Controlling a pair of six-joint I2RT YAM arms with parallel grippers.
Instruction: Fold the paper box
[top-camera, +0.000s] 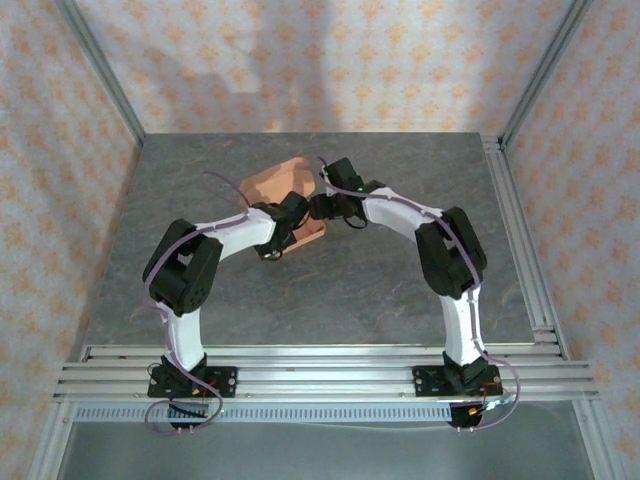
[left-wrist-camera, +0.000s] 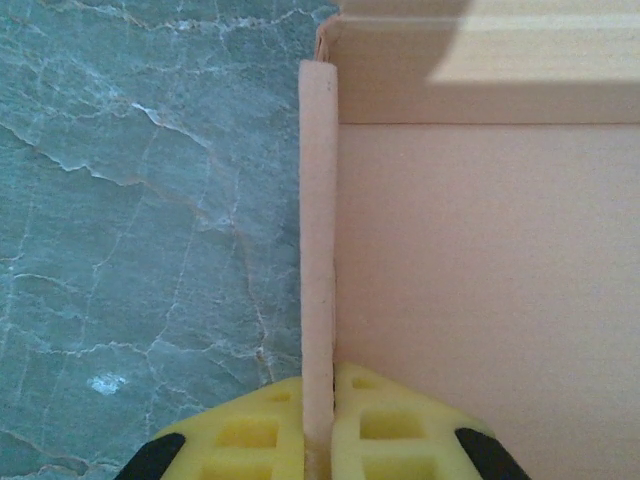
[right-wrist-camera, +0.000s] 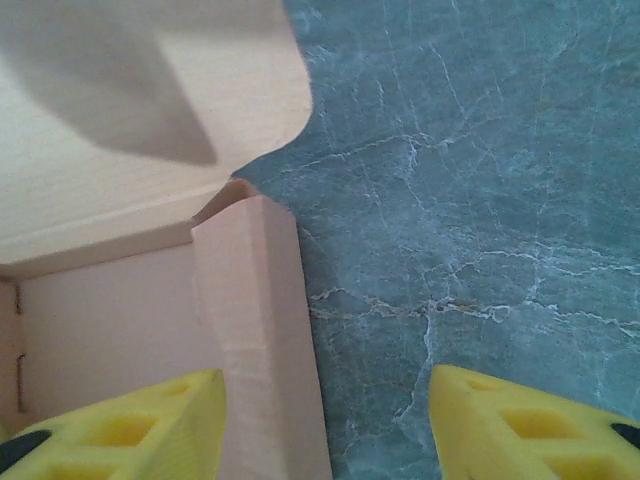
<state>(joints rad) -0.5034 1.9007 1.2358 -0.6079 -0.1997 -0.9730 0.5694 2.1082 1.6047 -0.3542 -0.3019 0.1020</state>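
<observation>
Grey marbled tabletop (top-camera: 330, 290) carries the salmon-pink paper box (top-camera: 283, 186), partly folded and open side up, between both grippers. Its lid flap seems to stand at the far end, though the arms hide much. The left gripper (left-wrist-camera: 320, 432) pinches one upright box wall. The right gripper (right-wrist-camera: 328, 388) is spread astride another wall.

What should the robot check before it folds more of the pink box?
1. Left claw pinches the side wall of the salmon-pink thin card box: ok.
2. That wall stands upright: ok.
3. Right claw open, straddling the second wall: ok.
4. Right claw squeezing that wall: not ok.
5. Big rounded flap folded over the box: not ok, it is open.
6. Corners locked together: cannot tell.
</observation>
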